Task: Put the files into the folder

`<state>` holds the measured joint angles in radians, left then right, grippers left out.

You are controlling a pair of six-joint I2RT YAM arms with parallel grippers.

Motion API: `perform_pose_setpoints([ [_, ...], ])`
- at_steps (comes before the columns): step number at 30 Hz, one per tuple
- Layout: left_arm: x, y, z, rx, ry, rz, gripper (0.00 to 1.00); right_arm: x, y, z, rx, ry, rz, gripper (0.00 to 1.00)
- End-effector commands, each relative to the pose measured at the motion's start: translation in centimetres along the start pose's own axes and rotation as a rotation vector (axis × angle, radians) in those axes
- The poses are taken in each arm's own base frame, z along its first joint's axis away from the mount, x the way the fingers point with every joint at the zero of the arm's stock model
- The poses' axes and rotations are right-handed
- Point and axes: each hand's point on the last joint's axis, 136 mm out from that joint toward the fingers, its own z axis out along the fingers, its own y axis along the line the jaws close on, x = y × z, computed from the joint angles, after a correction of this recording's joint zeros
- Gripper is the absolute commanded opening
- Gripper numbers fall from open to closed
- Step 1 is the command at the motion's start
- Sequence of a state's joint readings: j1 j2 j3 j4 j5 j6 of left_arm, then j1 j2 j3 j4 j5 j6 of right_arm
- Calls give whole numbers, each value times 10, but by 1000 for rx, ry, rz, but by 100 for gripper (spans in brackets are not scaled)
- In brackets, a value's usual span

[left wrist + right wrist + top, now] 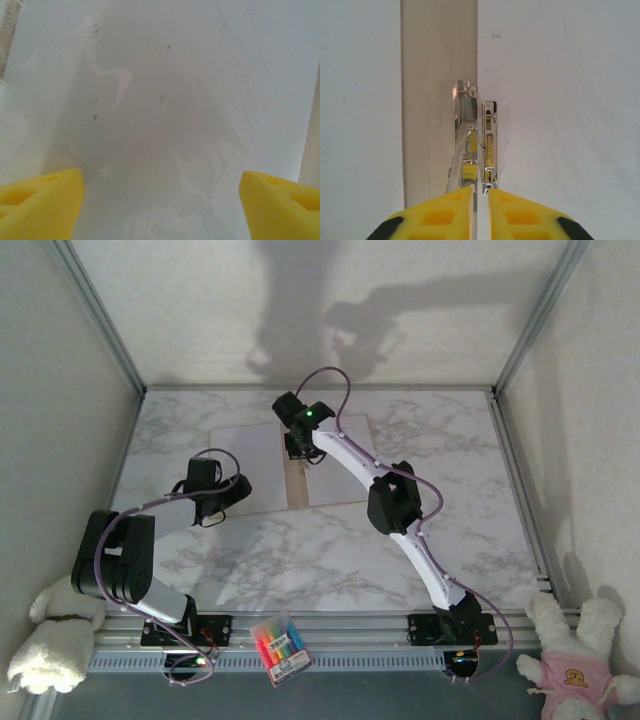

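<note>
Your left fingers hang spread wide over the files, which lie on the open folder on the bench. Your right fingers sit nearly together at the folder's metal clip; I cannot tell whether they pinch it.

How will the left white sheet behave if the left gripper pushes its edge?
Probably floppy: the sheet lies dead flat, with no visible thickness, beside the folder's bare tan strip, so an edge push would likely buckle it rather than shift it whole. It is likely light and slippery too, and may skate sideways at a slight nudge.
</note>
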<state>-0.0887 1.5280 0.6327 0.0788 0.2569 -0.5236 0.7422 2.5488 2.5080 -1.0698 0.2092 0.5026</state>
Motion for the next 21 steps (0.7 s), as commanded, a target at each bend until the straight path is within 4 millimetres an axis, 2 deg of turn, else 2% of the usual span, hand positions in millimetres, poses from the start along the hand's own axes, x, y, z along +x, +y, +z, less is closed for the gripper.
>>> perform_pose_setpoints([
  [1, 15, 13, 7, -38, 66, -18, 82, -16, -3, -23, -46, -27, 43, 18],
  [4, 15, 12, 7, -36, 66, -20, 82, -16, 2, -28, -73, -26, 55, 21],
  [15, 17, 13, 8, -39, 72, -18, 82, 2, 19, -21, -123, 35, 77, 26],
  [21, 17, 14, 8, -40, 72, -16, 82, 2, 15, -20, -105, 33, 79, 27],
])
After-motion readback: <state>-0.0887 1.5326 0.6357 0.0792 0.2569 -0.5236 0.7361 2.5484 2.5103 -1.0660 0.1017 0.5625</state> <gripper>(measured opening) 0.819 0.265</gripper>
